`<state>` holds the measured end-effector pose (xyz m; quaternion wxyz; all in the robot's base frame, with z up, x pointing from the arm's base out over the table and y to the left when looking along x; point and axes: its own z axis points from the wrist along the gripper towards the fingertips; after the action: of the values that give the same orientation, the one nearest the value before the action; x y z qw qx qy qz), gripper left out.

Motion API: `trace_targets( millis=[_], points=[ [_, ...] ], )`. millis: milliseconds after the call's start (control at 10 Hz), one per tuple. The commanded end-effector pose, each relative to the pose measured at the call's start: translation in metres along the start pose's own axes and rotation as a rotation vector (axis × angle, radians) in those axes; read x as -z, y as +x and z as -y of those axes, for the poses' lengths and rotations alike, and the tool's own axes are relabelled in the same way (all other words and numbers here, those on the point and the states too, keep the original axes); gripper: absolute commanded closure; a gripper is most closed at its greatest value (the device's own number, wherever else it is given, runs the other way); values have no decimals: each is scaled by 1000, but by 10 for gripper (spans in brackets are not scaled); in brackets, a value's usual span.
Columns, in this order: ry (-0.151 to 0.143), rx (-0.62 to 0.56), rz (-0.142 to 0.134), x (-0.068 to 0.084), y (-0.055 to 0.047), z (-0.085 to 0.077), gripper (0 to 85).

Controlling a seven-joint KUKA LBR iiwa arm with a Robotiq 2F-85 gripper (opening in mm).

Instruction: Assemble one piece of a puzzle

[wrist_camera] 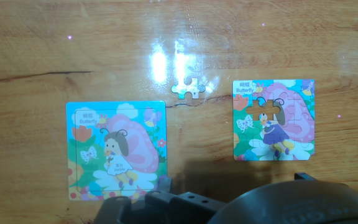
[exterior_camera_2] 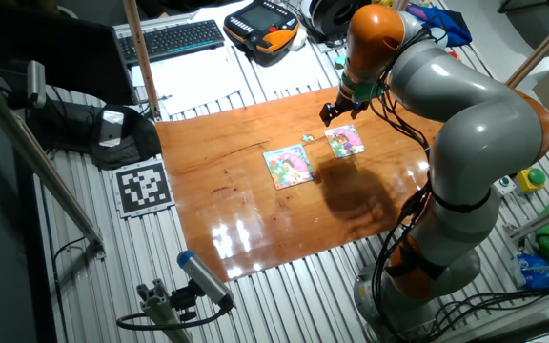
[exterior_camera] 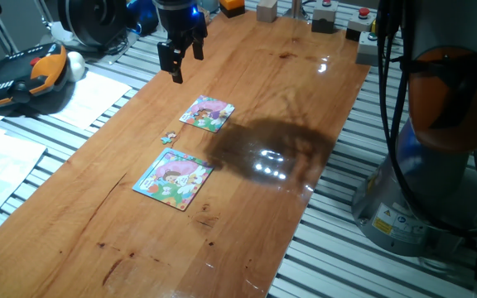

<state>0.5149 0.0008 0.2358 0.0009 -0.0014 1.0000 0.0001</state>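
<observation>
Overhead, the gripper (exterior_camera: 181,56) is seen raised well above a wooden table (exterior_camera: 305,91), its two dark fingers (exterior_camera: 176,66) parted with nothing between them. Below on the tabletop, the piece (wrist_camera: 188,88), a small pale knobbed jigsaw piece, is shown lying loose and flat, apart from both boards. In the hand view it is placed between the two and slightly beyond their upper edges: the larger puzzle with the light-blue border (wrist_camera: 117,149) is seen to its lower left, and the puzzle (wrist_camera: 273,119), the smaller square with a pink, purple and green butterfly cartoon, to its lower right. A small notch is visible near the upper left of the smaller picture, beside its printed label. From one fixed view, the smaller board is shown nearer the gripper, the loose piece just past its corner, and the larger one farther along the table. Bright lamp reflections and the arm's dark shadow are cast across the varnished wood. From the other fixed view, the orange-and-grey arm (exterior_camera_2: 456,105) is shown arched over the table's far side.
</observation>
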Motion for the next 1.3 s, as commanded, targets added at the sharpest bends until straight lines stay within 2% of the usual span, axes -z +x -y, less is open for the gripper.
trace_targets(
  millis=[0, 700, 900, 1000, 1200],
  points=[
    [131, 30, 69, 0, 0, 0, 850],
    [131, 30, 67, 2, 0, 0, 850],
    [125, 29, 60, 2, -1, 1, 850],
    [114, 28, 52, 1, -2, 0, 850],
    [74, 13, 32, 1, -3, 1, 850]
  ],
)
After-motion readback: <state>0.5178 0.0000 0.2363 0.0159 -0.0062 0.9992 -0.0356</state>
